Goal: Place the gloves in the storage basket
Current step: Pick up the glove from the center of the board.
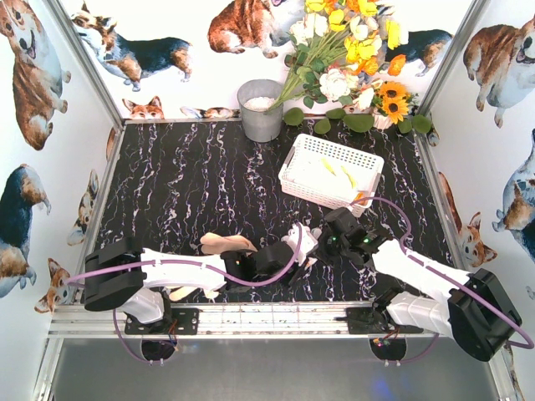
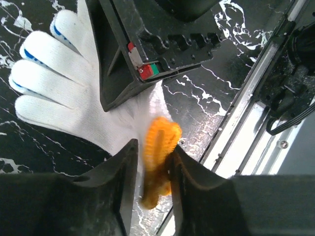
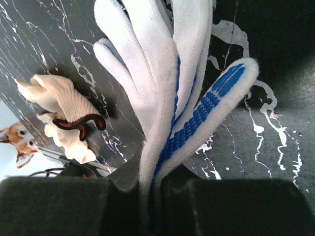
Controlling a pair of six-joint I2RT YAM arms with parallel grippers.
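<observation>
A white knit glove (image 1: 303, 241) with blue finger stripes and an orange cuff (image 2: 160, 142) hangs stretched between my two grippers near the table's front. My right gripper (image 3: 155, 172) (image 1: 323, 244) is shut on its palm near the thumb. The orange cuff lies between the jaws of my left gripper (image 2: 153, 147) (image 1: 288, 261). Those jaws stand slightly apart, with a gap beside the cuff. A cream glove (image 1: 226, 243) (image 3: 64, 113) with a dark red cuff lies on the table left of them. Another cream glove (image 1: 182, 293) peeks out under the left arm. The white storage basket (image 1: 334, 146) at the back right holds gloves with yellow patches.
A grey metal bucket (image 1: 261, 113) stands at the back centre, left of the basket. A bunch of flowers (image 1: 351, 50) leans over the back right corner. The metal rail (image 1: 267, 319) runs along the table's near edge, close under both grippers.
</observation>
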